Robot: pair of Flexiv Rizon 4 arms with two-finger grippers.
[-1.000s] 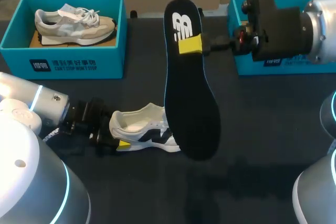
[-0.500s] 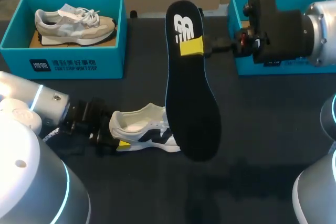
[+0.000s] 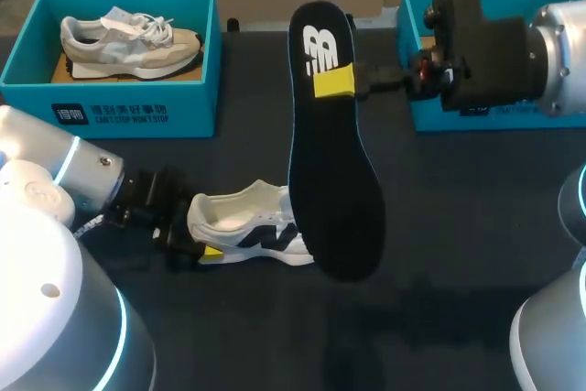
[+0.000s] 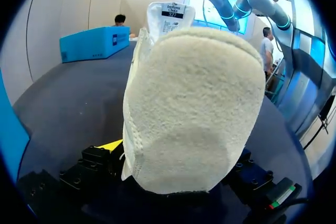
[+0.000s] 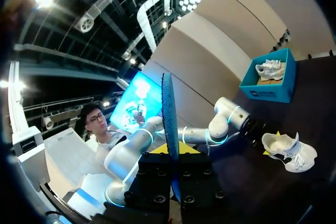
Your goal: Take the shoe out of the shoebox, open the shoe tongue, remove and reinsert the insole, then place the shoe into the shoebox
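Head view first: the right tool (image 3: 335, 82) comes in from the right, raised above the counter (image 3: 458, 254), and its yellow tips are pinching the insole (image 3: 334, 180) near the heel end, one tip plain on the near face and the other hidden behind. The insole is a long, flat, rounded blade with a matte black top and a thin blue edge. Its heel end points to the far side and its broad toe end to the near side. It hides the toe of the shoe (image 3: 247, 231) below.

That shoe lies on the dark counter, left of centre, with its heel to the left. It's a white runner with black side panels, and the open collar shows a pale lining. The left tool (image 3: 203, 244) reaches in low from the left and is pressed onto the heel.

The left wrist view has the heel right up close: cream, fuzzy suede, rounded like a cap, sitting between the two black fingers, with one yellow tip peeking out beside it. The tongue stands up beyond, with a label on it.

The right wrist view shows the insole edge-on, a thin dark strip standing straight up from between that tool's fingers, clamped on both faces.

At the far left is the left shoebox (image 3: 110, 116), teal cardboard with square walls, and a beige shoe (image 3: 128, 38) sits upright in it. The right shoebox (image 3: 430, 119) at the far right is the same teal, mostly hidden behind the right arm.
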